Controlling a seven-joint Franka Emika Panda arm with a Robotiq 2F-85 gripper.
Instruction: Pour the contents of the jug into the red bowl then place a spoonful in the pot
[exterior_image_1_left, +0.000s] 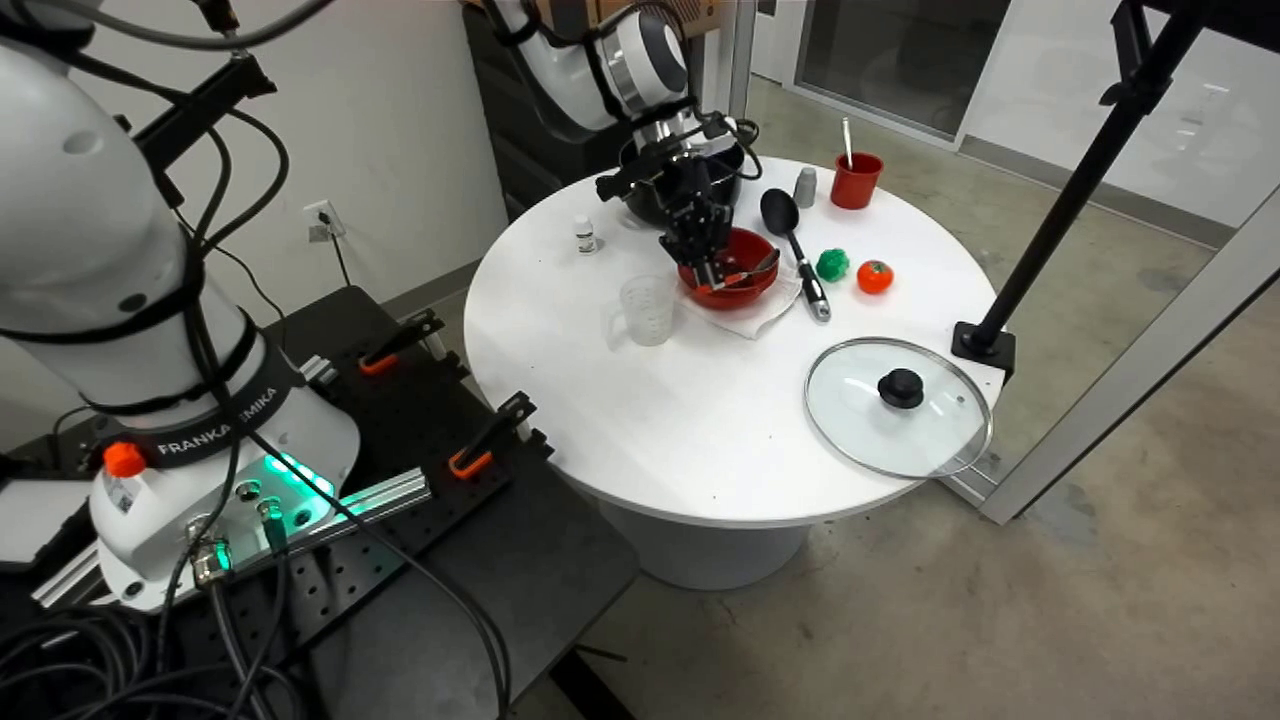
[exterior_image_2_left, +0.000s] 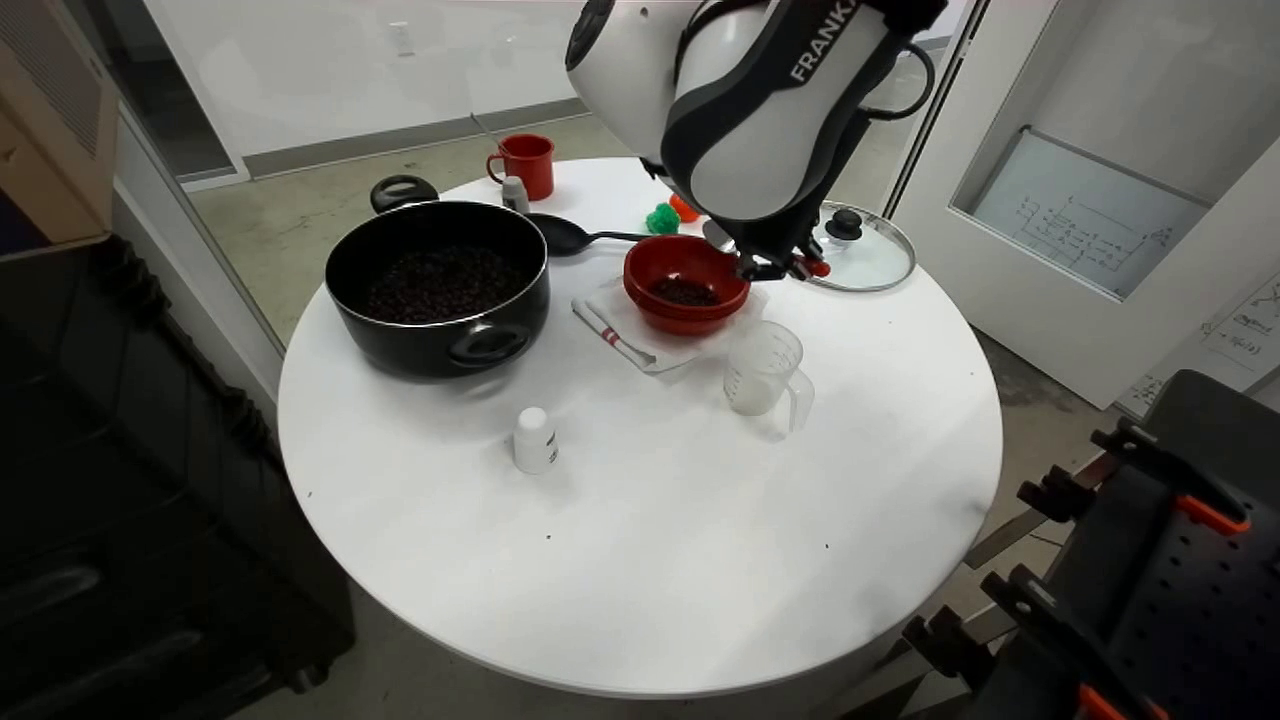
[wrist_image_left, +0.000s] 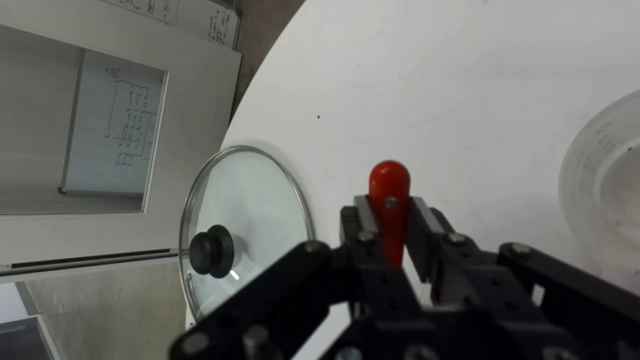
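Clasping a red-handled spoon, the tool hangs near the red bowl, which holds dark pieces; the black pot and clear jug stand on the worktop nearby.

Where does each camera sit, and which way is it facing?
Wrist view: behind the black gripper, the only robot part showing, looking past it at the round white table.
An exterior view: high near the white robot base, looking down across the table; base, arm and gripper show.
An exterior view: high, small white bottle nearest, looking down across the table; arm and gripper show, no base.
Both exterior views share the glossy red bowl and squat black pot.
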